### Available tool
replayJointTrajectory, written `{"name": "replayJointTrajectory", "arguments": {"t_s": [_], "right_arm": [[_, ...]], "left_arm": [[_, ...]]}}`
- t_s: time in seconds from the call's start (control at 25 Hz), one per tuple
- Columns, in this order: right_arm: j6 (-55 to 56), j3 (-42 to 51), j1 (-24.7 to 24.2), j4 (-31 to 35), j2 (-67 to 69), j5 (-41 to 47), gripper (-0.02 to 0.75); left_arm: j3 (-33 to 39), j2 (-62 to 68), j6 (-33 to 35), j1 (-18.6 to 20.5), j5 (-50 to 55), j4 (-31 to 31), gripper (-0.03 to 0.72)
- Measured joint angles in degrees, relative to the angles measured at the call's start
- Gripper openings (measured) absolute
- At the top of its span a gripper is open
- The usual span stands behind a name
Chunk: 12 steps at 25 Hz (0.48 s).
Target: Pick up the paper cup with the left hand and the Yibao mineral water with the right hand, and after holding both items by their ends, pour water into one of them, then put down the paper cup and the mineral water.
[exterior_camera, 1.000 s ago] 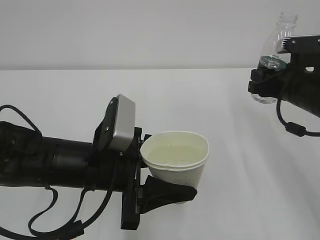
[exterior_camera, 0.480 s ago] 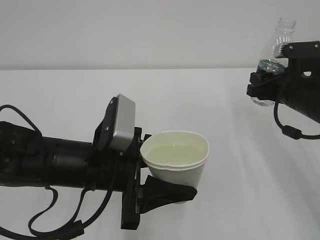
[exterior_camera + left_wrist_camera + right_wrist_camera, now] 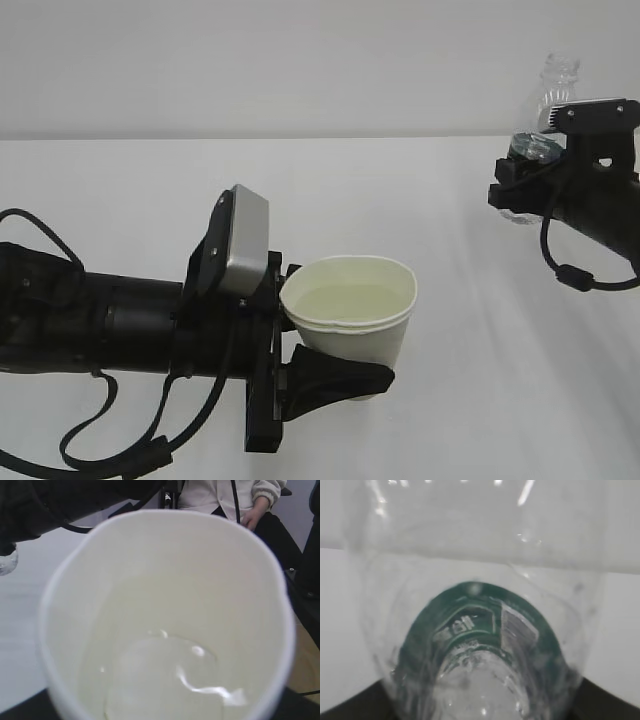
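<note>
The white paper cup [image 3: 352, 318] stands upright above the table, and my left gripper [image 3: 322, 335] is shut on its lower body. One black finger [image 3: 340, 381] wraps its front. In the left wrist view the cup [image 3: 165, 580] fills the frame, with clear water [image 3: 165, 680] lying in its bottom. At the far right my right gripper [image 3: 528, 175] is shut on the Yibao mineral water [image 3: 556, 84]. The bottle is held high by its base end, with its open neck pointing up. Its green label [image 3: 470, 615] and clear ribbed body show close up in the right wrist view.
A white table [image 3: 450, 300] runs below both arms, with a pale wall behind. Black cables [image 3: 570, 270] loop under the right arm. A seated person in white [image 3: 235, 495] shows beyond the cup in the left wrist view.
The right gripper has carried the bottle slightly down and to the left, turning it closer to upright. The left gripper and cup have hardly shifted.
</note>
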Motion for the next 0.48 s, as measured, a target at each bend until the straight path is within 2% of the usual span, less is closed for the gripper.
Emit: {"name": "replayJointTrajectory", "arguments": {"t_s": [0.48], "right_arm": [[0.00, 0.00, 0.00, 0.00, 3.35, -3.23, 0.391]], "left_arm": [[0.00, 0.00, 0.00, 0.00, 0.00, -0.44, 0.418]]}}
